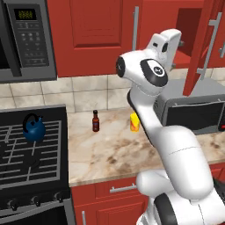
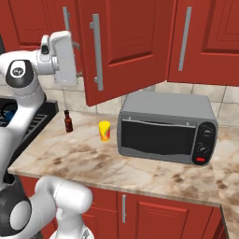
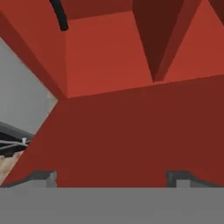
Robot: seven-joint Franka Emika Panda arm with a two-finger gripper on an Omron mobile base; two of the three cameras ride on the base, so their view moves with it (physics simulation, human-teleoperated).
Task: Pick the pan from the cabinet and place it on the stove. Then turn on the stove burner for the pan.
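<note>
My gripper (image 3: 111, 179) is open, its two dark fingertips (image 3: 41, 177) spread wide with nothing between them. It is raised at the mouth of the open red cabinet (image 1: 189, 22), beside the swung-out door (image 1: 200, 52). In the hand view a red cabinet panel (image 3: 131, 131) is close ahead. A slim black bar, apparently the pan's handle (image 3: 59, 15), pokes in at the top left, and the pan's body is out of view. The stove (image 1: 48, 162) lies at the lower left with its black knobs (image 1: 33, 201) along the front.
A blue kettle (image 1: 34, 128) stands on the stove's back grate. A grey toaster oven (image 2: 168, 126) sits on the counter under the open cabinet. A small dark bottle (image 2: 68, 121) and a yellow cup (image 2: 104, 130) stand by the wall. A microwave (image 1: 26, 39) hangs above the stove.
</note>
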